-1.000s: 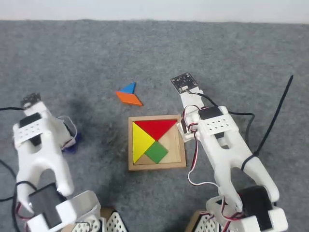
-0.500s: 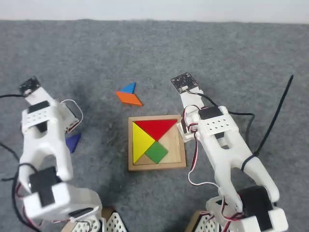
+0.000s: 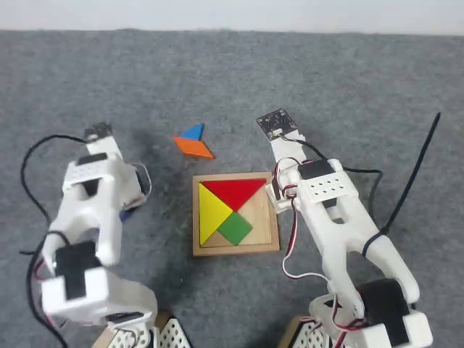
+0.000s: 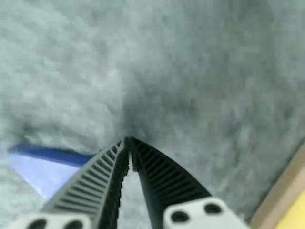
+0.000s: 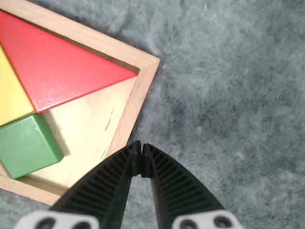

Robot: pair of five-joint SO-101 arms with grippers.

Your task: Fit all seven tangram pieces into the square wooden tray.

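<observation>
our left arm [image 3: 90, 210] has swung toward the tray [image 3: 235, 249], left gripper [image 4: 128, 141] closed on nothing beside the dark blue triangle [image 4: 40, 167]; right gripper [image 5: 141, 151] closed too. three pieces [image 3: 233, 192] seated, orange piece [image 3: 194, 147] among those loose

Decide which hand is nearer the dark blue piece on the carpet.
Left. The left hand sits right beside the dark blue piece. The right hand is at the opposite edge of the tray, across it from the piece.
</observation>
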